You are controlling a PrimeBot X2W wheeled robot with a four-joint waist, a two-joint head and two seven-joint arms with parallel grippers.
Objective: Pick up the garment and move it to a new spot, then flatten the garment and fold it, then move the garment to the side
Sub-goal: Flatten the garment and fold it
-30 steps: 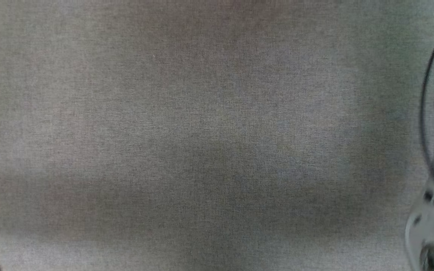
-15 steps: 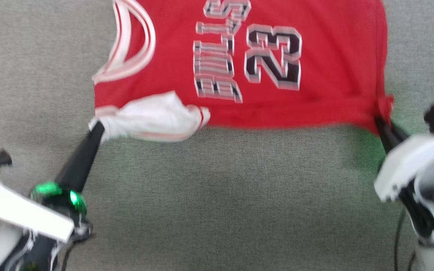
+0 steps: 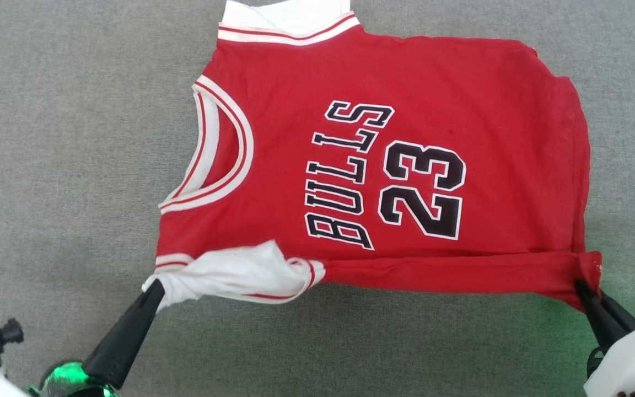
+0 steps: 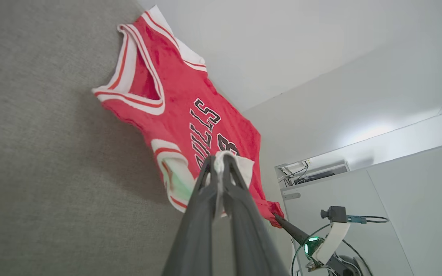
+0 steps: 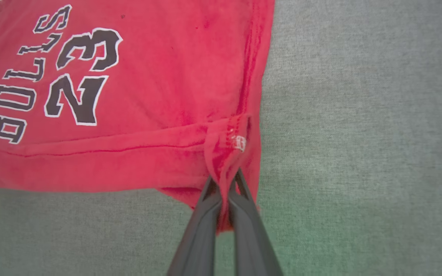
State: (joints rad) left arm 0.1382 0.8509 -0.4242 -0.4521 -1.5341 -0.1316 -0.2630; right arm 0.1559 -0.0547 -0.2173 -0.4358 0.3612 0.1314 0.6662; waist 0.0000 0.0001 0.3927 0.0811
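Head view, garment: the garment (image 3: 383,165) lies spread on the grey counter (image 3: 47,165), neckline toward the view's left and hem toward its right. The black print (image 3: 383,176), "BULLS" and "23", faces up.
Head view, near edge: the long edge closest to the robot is turned up in a narrow band and drawn taut between the two pincers.
Left pincer (image 3: 153,285): clenched on the bunched white sleeve (image 3: 240,273) at the garment's near-left corner.
Right pincer (image 3: 583,286): clenched on the red hem corner at the near right.
Left wrist view: the left pincer (image 4: 218,161) has its fingers pressed together on white fabric. The garment (image 4: 175,99) runs away from it across the counter. The right pincer (image 4: 276,217) grips the far red corner.
Right wrist view: the right pincer (image 5: 225,182) is closed on a red fold just below a small white mark (image 5: 239,143). The garment (image 5: 159,76) extends to the view's left.
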